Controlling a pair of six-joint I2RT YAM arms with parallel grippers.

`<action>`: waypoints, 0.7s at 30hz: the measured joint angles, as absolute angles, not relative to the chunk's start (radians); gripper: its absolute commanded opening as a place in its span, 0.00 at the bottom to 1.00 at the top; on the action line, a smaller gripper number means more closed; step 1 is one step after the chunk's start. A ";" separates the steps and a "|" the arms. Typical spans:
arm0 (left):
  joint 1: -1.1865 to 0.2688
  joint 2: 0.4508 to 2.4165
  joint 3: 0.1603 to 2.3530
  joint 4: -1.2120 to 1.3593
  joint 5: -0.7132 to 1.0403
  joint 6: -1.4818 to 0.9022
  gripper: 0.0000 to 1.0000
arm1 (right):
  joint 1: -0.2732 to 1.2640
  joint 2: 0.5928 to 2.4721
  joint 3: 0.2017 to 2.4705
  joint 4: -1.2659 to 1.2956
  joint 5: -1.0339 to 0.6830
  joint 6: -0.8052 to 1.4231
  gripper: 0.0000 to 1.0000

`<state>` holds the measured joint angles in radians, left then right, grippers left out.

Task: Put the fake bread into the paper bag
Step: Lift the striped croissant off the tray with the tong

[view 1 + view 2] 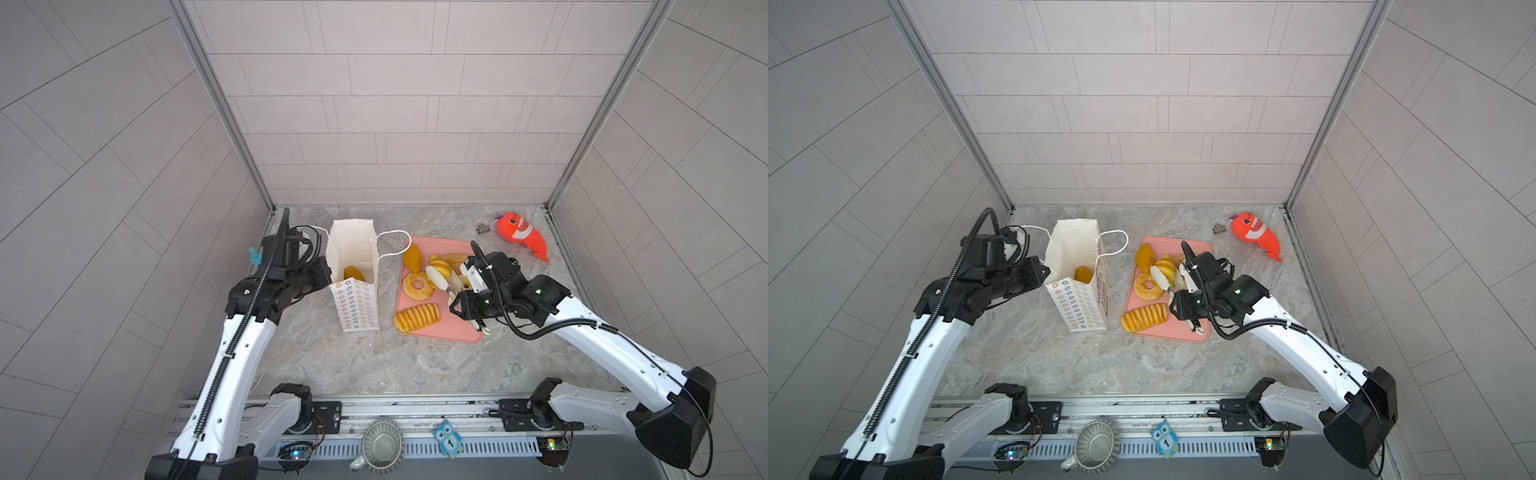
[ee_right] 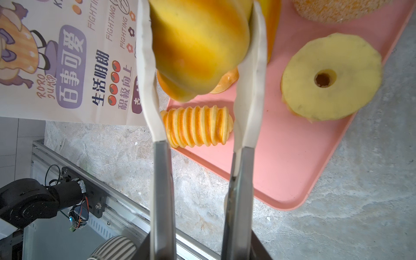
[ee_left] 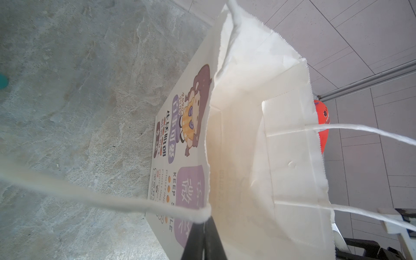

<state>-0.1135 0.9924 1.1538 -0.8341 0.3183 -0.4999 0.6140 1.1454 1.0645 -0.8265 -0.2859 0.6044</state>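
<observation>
In both top views the left claw (image 1: 327, 269) is pinched shut on the upright paper bag (image 1: 358, 309), one loaf (image 1: 354, 274) inside just past it. The right claw (image 1: 457, 302) clamps tongs (image 1: 435, 277) squeezing a yellow roll (image 1: 442, 270) of fake bread ahead of it, above the pink tray (image 1: 428, 245). The left wrist view shows thin, creasable paper at that claw's tips (image 3: 206, 221). In the right wrist view the roll (image 2: 198, 45) looks smooth, light and probably squashy; a hold across its middle seems safest.
</observation>
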 measured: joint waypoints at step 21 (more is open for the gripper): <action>-0.113 0.992 1.154 -0.834 0.318 -0.500 0.00 | 0.606 1.144 1.256 -0.953 -0.194 0.526 0.45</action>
